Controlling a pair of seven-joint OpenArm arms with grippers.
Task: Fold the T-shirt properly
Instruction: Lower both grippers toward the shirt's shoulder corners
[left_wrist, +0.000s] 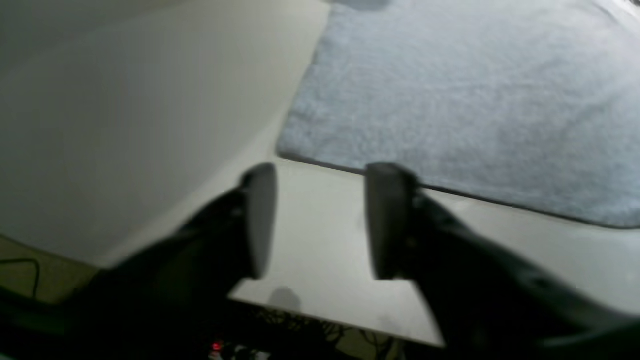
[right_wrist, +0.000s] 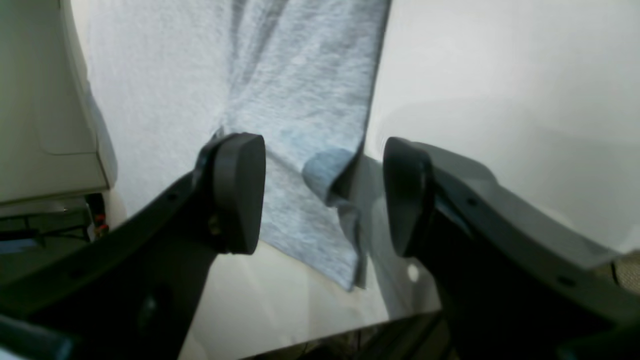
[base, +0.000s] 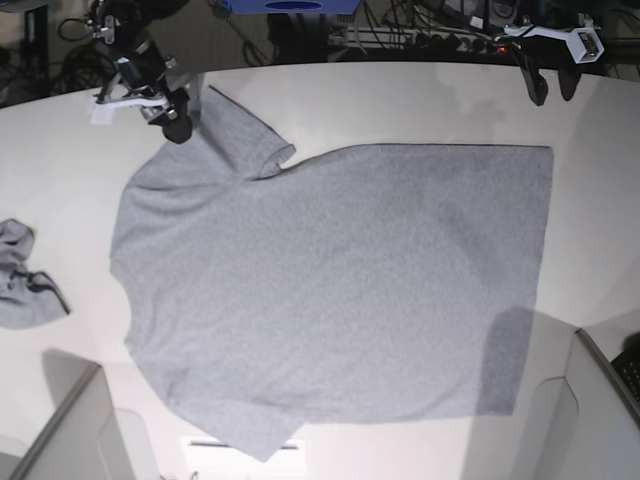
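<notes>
Two open hands, left hand (left_wrist: 320, 220), right hand (right_wrist: 322, 192), one T-shirt (base: 340, 280)

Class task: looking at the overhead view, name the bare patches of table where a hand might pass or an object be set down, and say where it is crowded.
Bare table runs between the T-shirt and the far edge, and along the hem side. The sleeve corner by the right pincer is crowded; a small grey cloth takes the collar side.

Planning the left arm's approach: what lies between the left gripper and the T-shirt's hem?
Only bare white table: in the left wrist view, the left gripper hangs open just short of the T-shirt, nothing between.
</notes>
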